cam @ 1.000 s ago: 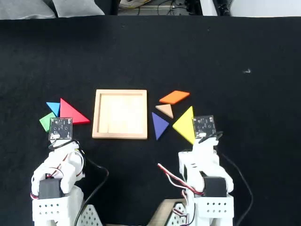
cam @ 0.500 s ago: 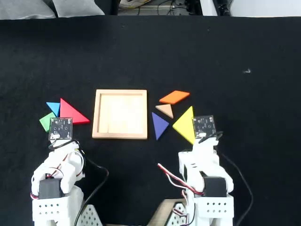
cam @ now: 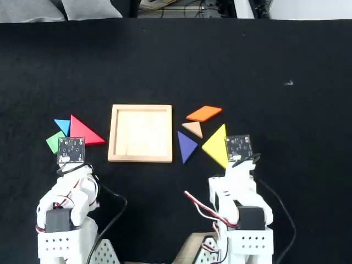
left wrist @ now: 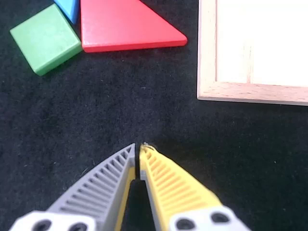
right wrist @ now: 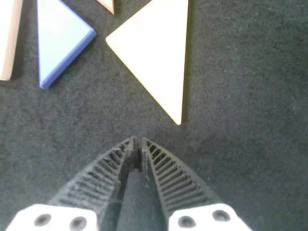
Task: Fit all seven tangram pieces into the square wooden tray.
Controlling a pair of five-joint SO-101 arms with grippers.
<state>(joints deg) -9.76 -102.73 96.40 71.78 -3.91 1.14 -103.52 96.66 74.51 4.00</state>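
I had both arms folded back over their bases at the near edge of the black counter [cam: 275, 110], wrists tipped forward and fingers aimed toward the pieces.

The left arm [cam: 71, 192] sat tucked low. The left hand [left wrist: 139, 150] had its grey and yellow fingers pressed together, gripping nothing. Its tips pointed at bare cloth, short of the near corner of the square wooden tray [cam: 140, 158] and short of the large red triangle [cam: 81, 130].

The right arm [cam: 239, 198] mirrored that posture. The right hand [right wrist: 137, 143] also had its fingers closed tip to tip with nothing between them. It pointed just short of the near corner of the large yellow triangle [cam: 217, 144].

The tray lay flat in the middle of the counter, between the two groups of pieces, with no piece inside it.

- **Off the tray's left side:** the red triangle lay just beside the tray. A small blue triangle [cam: 63, 126] and a green square [cam: 54, 142] were tucked against the red triangle's far side.
- **Off the tray's right side:** a medium purple triangle [cam: 185, 145] lay nearest the tray, with the yellow triangle beyond it. A small tan triangle [cam: 193, 129] sat just past the purple one, and an orange parallelogram [cam: 204, 113] was farthest from the arms.

All seven pieces lay flat on the counter, outside the tray.
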